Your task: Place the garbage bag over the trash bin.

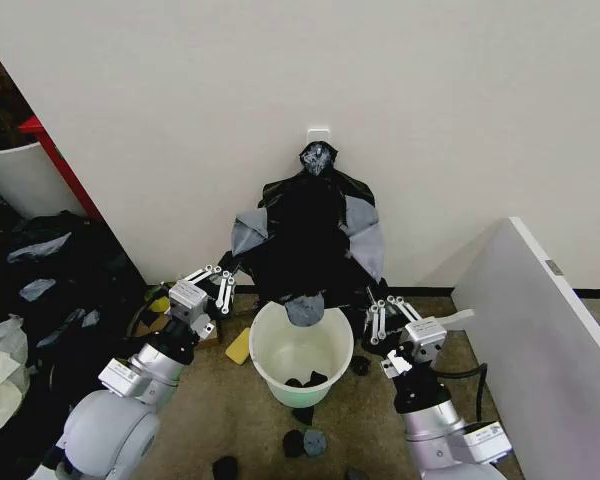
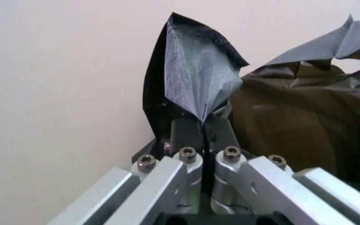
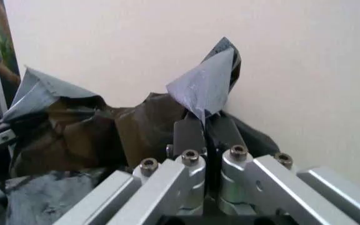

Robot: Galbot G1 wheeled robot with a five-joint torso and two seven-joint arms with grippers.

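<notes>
Head view: the trash bin [image 1: 300, 352] stands on the brown floor [image 1: 380, 400] close to the white wall [image 1: 380, 100], directly in front of the robot. It is a round white bucket, open, with a few small dark scraps lying in its bottom.

The garbage bag [image 1: 310, 235] is stretched out behind and above the bin, against the wall, glossy black with grey folded corners at either side. Its knotted, grey-flecked top [image 1: 318, 158] sits at a small white wall fitting [image 1: 319, 134]. A grey fold of the bag hangs down to the bin's far rim.

Left gripper [image 1: 220, 284]: raised just left of the bin, at the bag's lower left corner. In the left wrist view the fingers [image 2: 186, 133] are closed tight together, pinching a peaked fold of bag film that stands up from between them.

Right gripper [image 1: 378, 316]: just right of the bin, at the bag's lower right edge. In the right wrist view its fingers [image 3: 189, 133] are likewise pressed together on a pointed flap of the bag.

Around the bin: several dark scraps on the floor [image 1: 305, 440], a yellow object [image 1: 239, 346] beside the bin's left side, a white panel [image 1: 540, 340] at right.
</notes>
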